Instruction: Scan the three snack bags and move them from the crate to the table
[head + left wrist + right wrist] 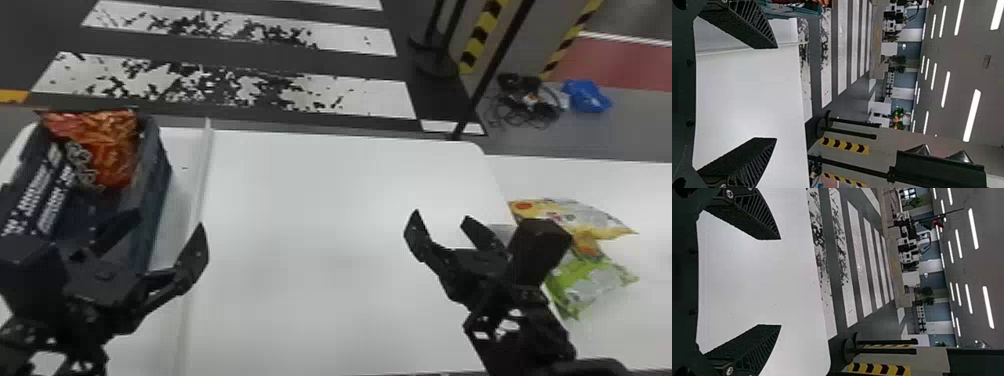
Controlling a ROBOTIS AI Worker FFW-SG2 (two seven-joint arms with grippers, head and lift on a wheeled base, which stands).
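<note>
From where I'm standing, the robot's L gripper (168, 222) has its fingers spread wide w/ nothing btwn them, just by the near end of the crate (156, 175). R gripper (441, 216) is the same: fingers apart, empty, over the R part of the main worktop (320, 200).

Next out, on the L: the orange-red bag (114, 155) sits in the far end of the crate, so that one's to do, scan + move. Over on the R, past the R arm, the yellow bag (575, 216) and the green bag (590, 285) lie close together on the side worktop (630, 185).

So approx. 2 of 3 moved, I'd say. Can't tell whether those 2 got scanned, tho presumably yes. Next job's prob. the L fingers going into the crate for no. 3, then scan, then over w/ the others.
</note>
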